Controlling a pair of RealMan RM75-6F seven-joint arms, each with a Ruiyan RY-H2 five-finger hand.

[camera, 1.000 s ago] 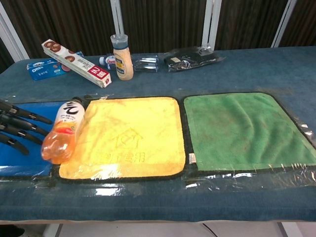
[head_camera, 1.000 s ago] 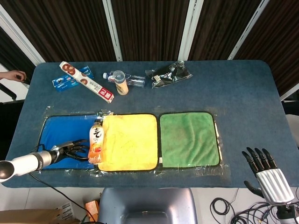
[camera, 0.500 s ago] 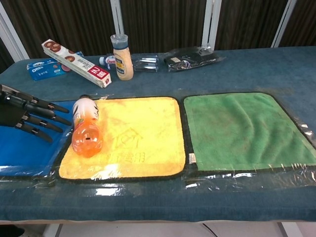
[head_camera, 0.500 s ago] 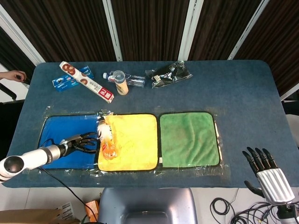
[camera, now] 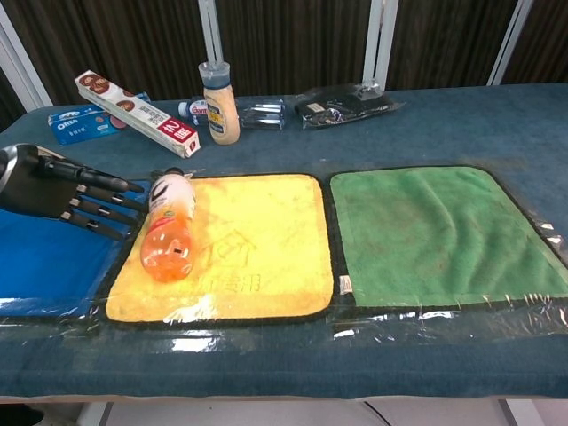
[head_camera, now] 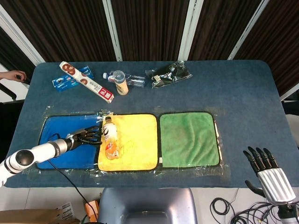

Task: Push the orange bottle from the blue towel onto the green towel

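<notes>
Head view: the blue-covered table point(head_camera: 243, 88) stands before dark slatted wall panels. The left hand point(head_camera: 84, 137), fingers extended and spread, holding nothing, lies over the blue towel point(head_camera: 60, 128). The orange bottle point(head_camera: 110, 138) lies on its side at the fingertips, on the yellow towel point(head_camera: 138, 140); the green towel point(head_camera: 189, 138) lies well beyond it. The right hand point(head_camera: 268, 175) hangs off the table, fingers apart, empty.

Chest view: the left hand point(camera: 62, 191) has its fingertips beside the orange bottle point(camera: 169, 229). The green towel point(camera: 435, 231) lies far from the hand.
</notes>
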